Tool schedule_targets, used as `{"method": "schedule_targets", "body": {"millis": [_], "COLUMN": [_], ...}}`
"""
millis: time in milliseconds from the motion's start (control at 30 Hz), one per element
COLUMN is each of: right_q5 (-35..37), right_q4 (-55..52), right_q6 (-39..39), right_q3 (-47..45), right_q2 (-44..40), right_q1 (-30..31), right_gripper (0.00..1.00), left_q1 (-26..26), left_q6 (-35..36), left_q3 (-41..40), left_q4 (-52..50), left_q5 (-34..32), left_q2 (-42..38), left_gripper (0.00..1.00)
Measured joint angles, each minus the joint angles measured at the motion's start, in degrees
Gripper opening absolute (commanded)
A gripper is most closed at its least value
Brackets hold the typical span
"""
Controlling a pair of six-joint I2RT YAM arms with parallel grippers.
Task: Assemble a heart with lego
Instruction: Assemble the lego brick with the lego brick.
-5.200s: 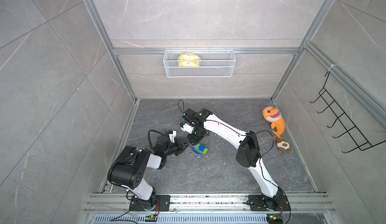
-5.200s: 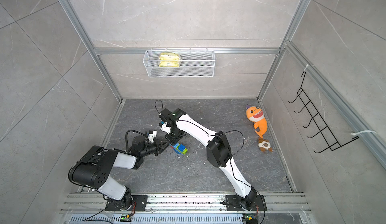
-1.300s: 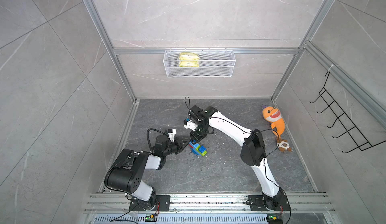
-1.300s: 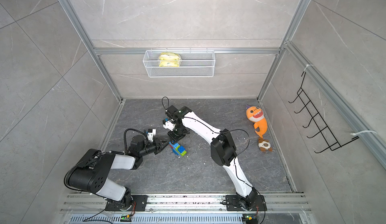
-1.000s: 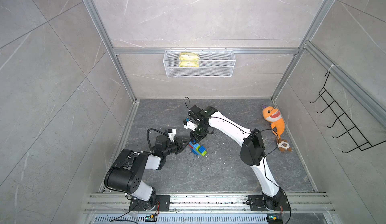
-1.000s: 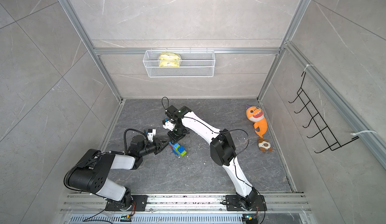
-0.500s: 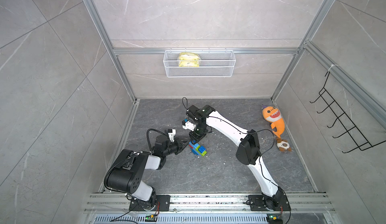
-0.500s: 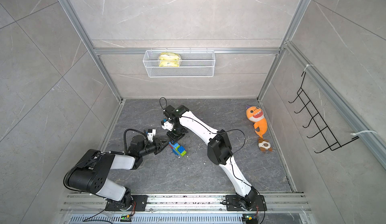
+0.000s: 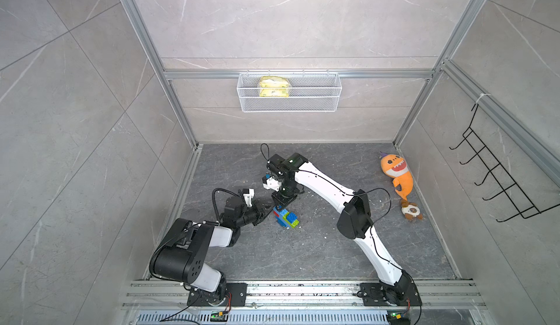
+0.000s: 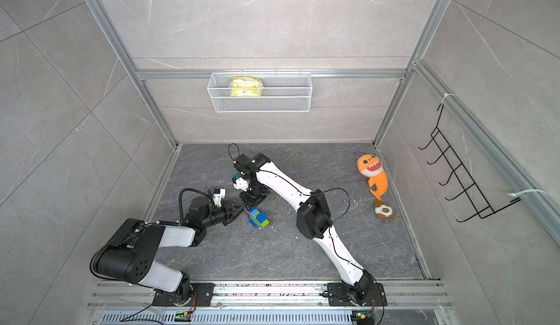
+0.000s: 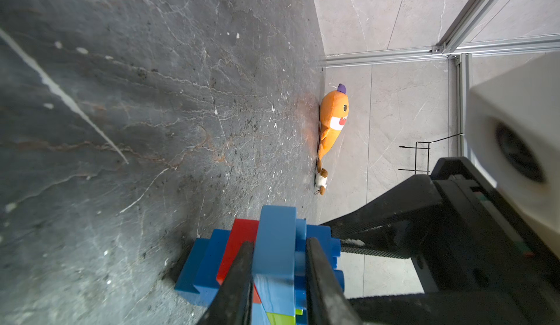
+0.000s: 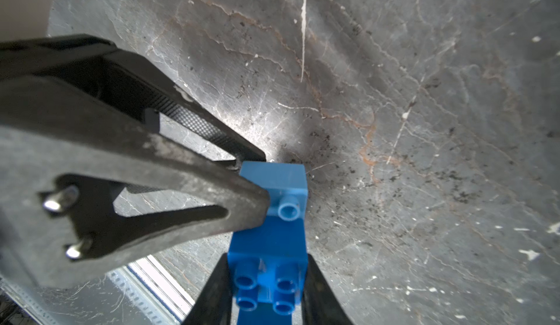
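Observation:
The heart (image 9: pixel 286 218) (image 10: pixel 257 216) is a clump of blue lego with a lime green strip and a red block, held up above the dark floor. My left gripper (image 9: pixel 268 211) (image 10: pixel 239 209) (image 11: pixel 278 244) reaches in low from the left. It is shut on a light blue brick (image 12: pixel 281 181) of the clump. My right gripper (image 9: pixel 283 201) (image 10: pixel 253 200) (image 12: pixel 266 266) comes down from above, shut on a dark blue studded brick (image 12: pixel 266 247) that sits against the clump's top. The lower part of the clump is hidden in the right wrist view.
An orange plush shark (image 9: pixel 397 172) (image 11: pixel 333 117) and a small brown-and-white plush (image 9: pixel 410 212) lie by the right wall. A white wire basket (image 9: pixel 289 105) hangs on the back wall, and a black hook rack (image 9: pixel 500 184) on the right wall.
Since five seconds ago the right gripper has stayed over the clump. In the last second the right arm's elbow has drifted slightly left. Both grips are unchanged.

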Motion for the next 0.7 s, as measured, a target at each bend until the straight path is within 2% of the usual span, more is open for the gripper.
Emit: {"method": "schedule_targets", "body": {"millis": [200, 433, 567, 700], "right_q5": [0.11, 1.4, 2.34, 2.43], "right_q4": [0.92, 1.44, 6.75, 14.73], "right_q6": [0.26, 0.52, 2.16, 5.05], "right_q3": [-2.29, -3.21, -11.5, -24.26], "right_q2": [-0.5, -1.86, -10.27, -22.56], "right_q1": [0.39, 0.76, -1.62, -6.29], "right_gripper": [0.51, 0.56, 0.57, 0.57], "left_q1": [-0.35, -0.48, -0.44, -0.46], "left_q6": [0.42, 1.14, 1.09, 2.64], "left_q3": [0.0, 0.0, 0.31, 4.28], "left_q4": [0.66, 0.55, -1.46, -12.59], "left_q5": [0.26, 0.13, -0.35, -2.12], "left_q2": [-0.26, -0.39, -1.14, -3.65], "left_gripper": [0.2, 0.2, 0.2, 0.2]}}
